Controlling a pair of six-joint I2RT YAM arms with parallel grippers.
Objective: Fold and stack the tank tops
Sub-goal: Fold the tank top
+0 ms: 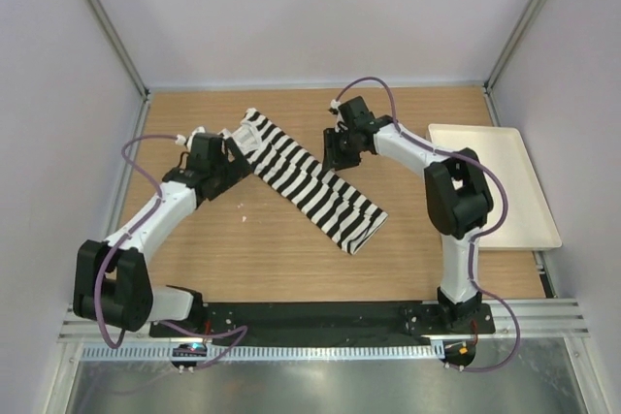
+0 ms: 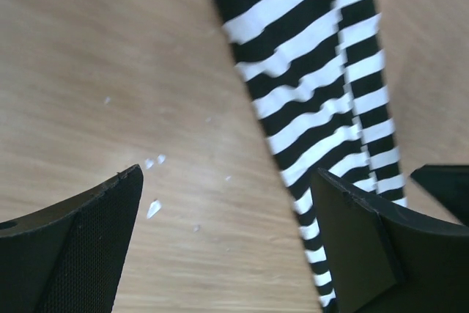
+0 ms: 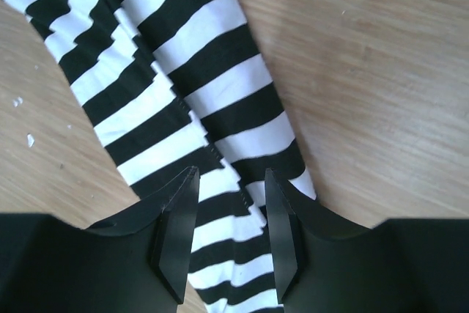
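While the right end effector [image 3: 231,174] hung half-spread over the tank top [image 1: 310,186], gripping nothing, the left end effector [image 2: 226,174] stood wide and empty beside it; the striped strip lay diagonally across the counter [image 1: 272,259]. Pinching only its top layer could drag the fold open.

Bright, even light, soft faint shadows on the desk [image 1: 291,259], left wrist view smeared, tank top [image 2: 308,86] stripes blurred, right wrist view crisper.
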